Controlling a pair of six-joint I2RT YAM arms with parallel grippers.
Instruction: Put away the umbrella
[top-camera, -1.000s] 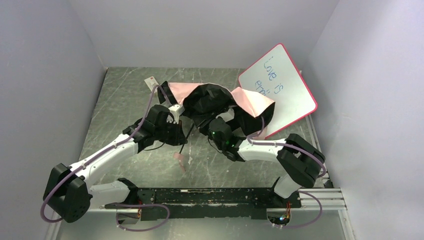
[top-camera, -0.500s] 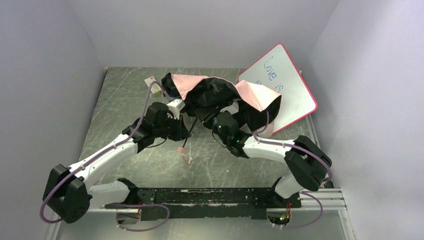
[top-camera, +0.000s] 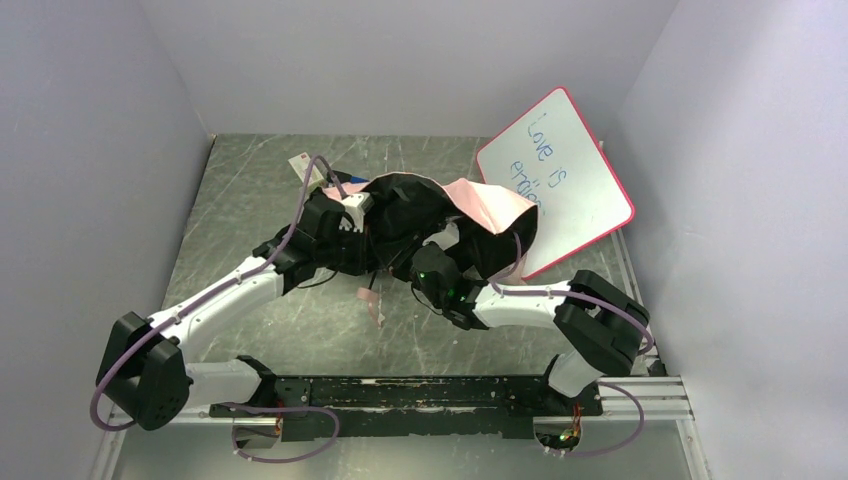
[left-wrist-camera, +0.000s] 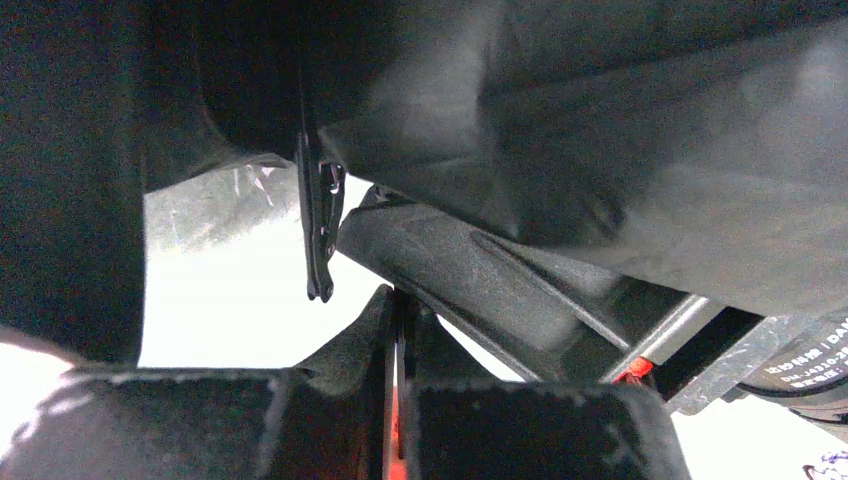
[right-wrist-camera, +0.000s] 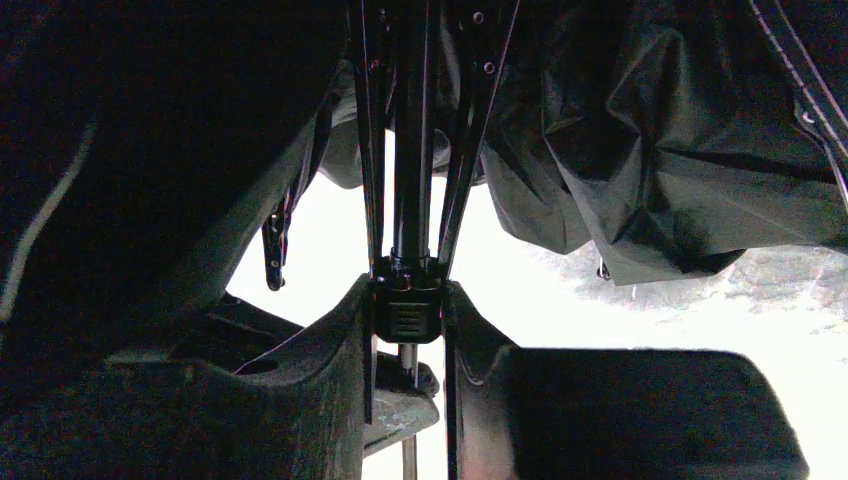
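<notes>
The umbrella (top-camera: 425, 205) lies half collapsed at the table's middle, black fabric up and a pink fold (top-camera: 487, 203) on its right. Its thin shaft runs down to the pink handle (top-camera: 371, 301). My left gripper (top-camera: 366, 245) is at the canopy's left underside; in the left wrist view its jaws (left-wrist-camera: 400, 295) are pressed together on nothing, with a red glow in the slit. My right gripper (top-camera: 420, 262) is under the canopy. In the right wrist view it (right-wrist-camera: 407, 292) is shut on the black runner (right-wrist-camera: 406, 310) on the shaft, with ribs (right-wrist-camera: 368, 150) fanning above.
The pink-framed whiteboard (top-camera: 565, 170) leans at the back right, touching the canopy. A small white tag (top-camera: 303, 160) lies at the back left. Grey walls close in on three sides of the metal table (top-camera: 250, 200). A loose rib end (left-wrist-camera: 318, 225) hangs by the left fingers.
The canopy has folded in tighter and shifted left and nearer. My left gripper has moved up against it. My right gripper has drawn back slightly. The handle has shifted little.
</notes>
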